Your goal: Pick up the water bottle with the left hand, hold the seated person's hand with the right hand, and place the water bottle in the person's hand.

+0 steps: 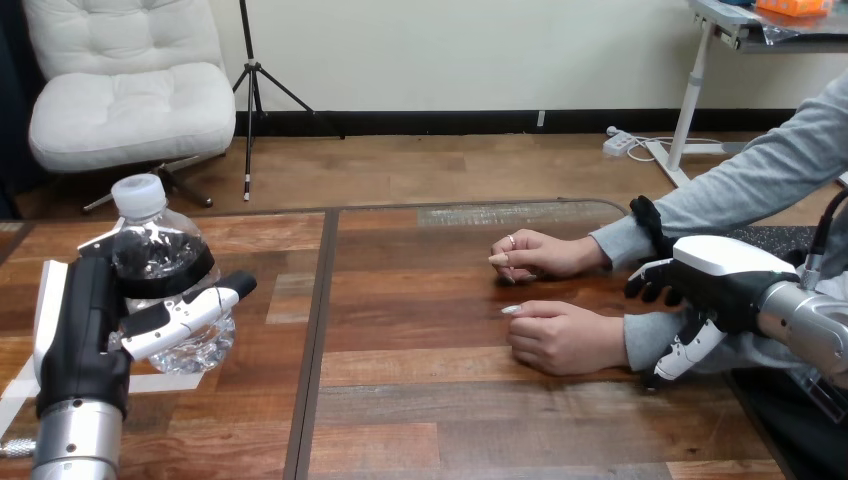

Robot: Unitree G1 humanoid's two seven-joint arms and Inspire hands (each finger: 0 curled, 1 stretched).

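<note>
Closest to us, at the left, our silver left arm comes up from the bottom edge. Our left hand [85, 330] is black with white shells. Its fingers [185, 310] are curled round the water bottle [195, 345] and grip it. The water bottle is clear and crinkly, and it is upright with its white cap [138, 193] on top. It is at the left side of the desk [430, 400], well apart from the person. We cannot tell if its bottom touches the desk. A strip of white tape [20, 385] lies on the desk just beside our left arm.

At the right, our right hand [725, 275] sits on top of the person's near forearm [645, 340], which has a grey sleeve. Its thumb [685, 355] points down on the near side of the sleeve. Its fingers [650, 282] bend down on the far side. The forearm is between them, but the hand is open round it, not closed on it.

Near the middle of the desk, the person's near hand [560, 338] rests on the wood, loosely closed, with nothing in it. A little farther back, the person's far hand [540, 255] rests on the desk too. The two hands are close but apart.
</note>
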